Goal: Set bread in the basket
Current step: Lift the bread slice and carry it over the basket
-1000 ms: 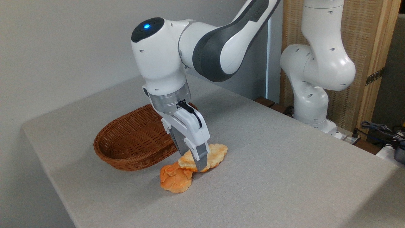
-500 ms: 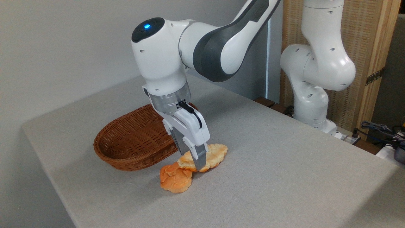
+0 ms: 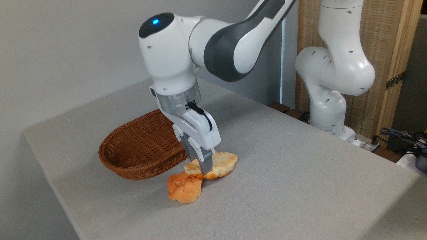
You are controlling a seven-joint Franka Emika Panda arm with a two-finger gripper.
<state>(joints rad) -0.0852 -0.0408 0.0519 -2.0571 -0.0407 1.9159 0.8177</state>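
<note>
The pale golden bread (image 3: 220, 164), a long loaf with lobed edges, lies on the grey table, its left end just above a round orange bun (image 3: 184, 189). My gripper (image 3: 204, 168) is closing on the bread across its middle, with one grey finger (image 3: 207, 165) showing in front of the loaf and the other hidden behind it. The brown wicker basket (image 3: 140, 148) stands empty just left of and behind the gripper.
The grey table (image 3: 300, 173) drops off at its left edge. The arm's white base (image 3: 328, 110) stands at the back right, in front of a wooden screen. Cables and dark gear (image 3: 405, 140) lie at the far right.
The gripper has begun to close on the bread, and the loaf is still on the table. The orange bun and the basket stay in place.
</note>
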